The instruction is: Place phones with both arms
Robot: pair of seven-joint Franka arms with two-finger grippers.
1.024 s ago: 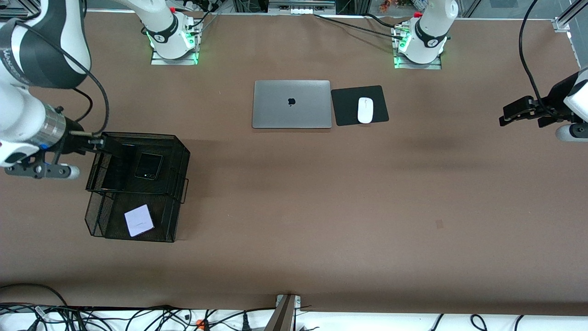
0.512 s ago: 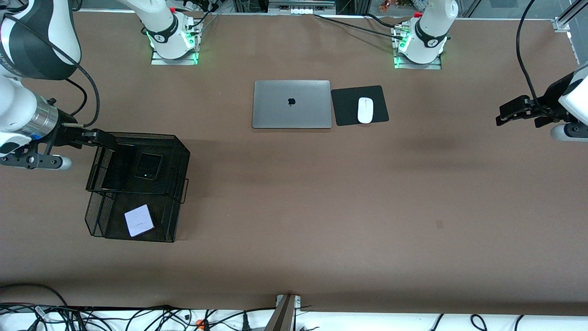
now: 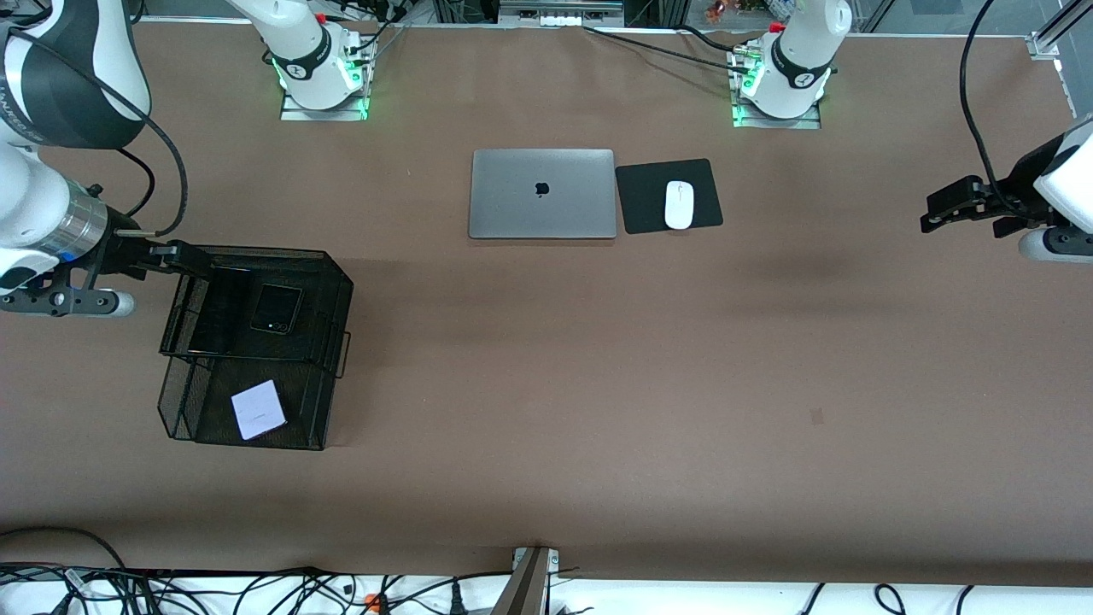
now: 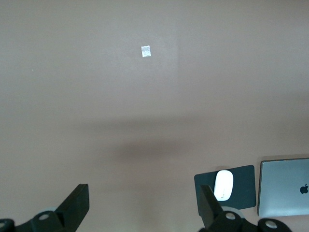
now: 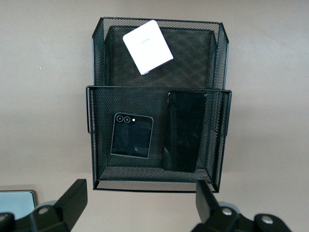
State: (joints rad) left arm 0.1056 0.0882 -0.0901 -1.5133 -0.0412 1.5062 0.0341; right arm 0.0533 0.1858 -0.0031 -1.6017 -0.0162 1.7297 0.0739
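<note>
A black mesh two-tier tray (image 3: 340,290) stands near the right arm's end of the table. Its upper tier holds a long black phone (image 3: 220,312) beside a small squarish black phone (image 3: 276,308). A pale lavender-white phone (image 3: 258,409) lies in the lower tier, nearer the front camera. The right wrist view shows all three: the slab (image 5: 183,131), the small black one (image 5: 132,136), the pale one (image 5: 147,47). My right gripper (image 3: 189,260) hangs open and empty over the upper tier's rim (image 5: 140,203). My left gripper (image 3: 939,212) waits open and empty over bare table at the left arm's end (image 4: 143,208).
A closed silver laptop (image 3: 542,194) lies mid-table near the bases, beside a black mouse pad (image 3: 707,184) with a white mouse (image 3: 679,205). The left wrist view shows the mouse (image 4: 223,184), the laptop (image 4: 285,187) and a small pale mark (image 4: 145,51).
My right gripper has drawn back from over the upper tier toward the right arm's end of the table, then stopped. The left gripper has shifted only slightly. The phones have not moved.
</note>
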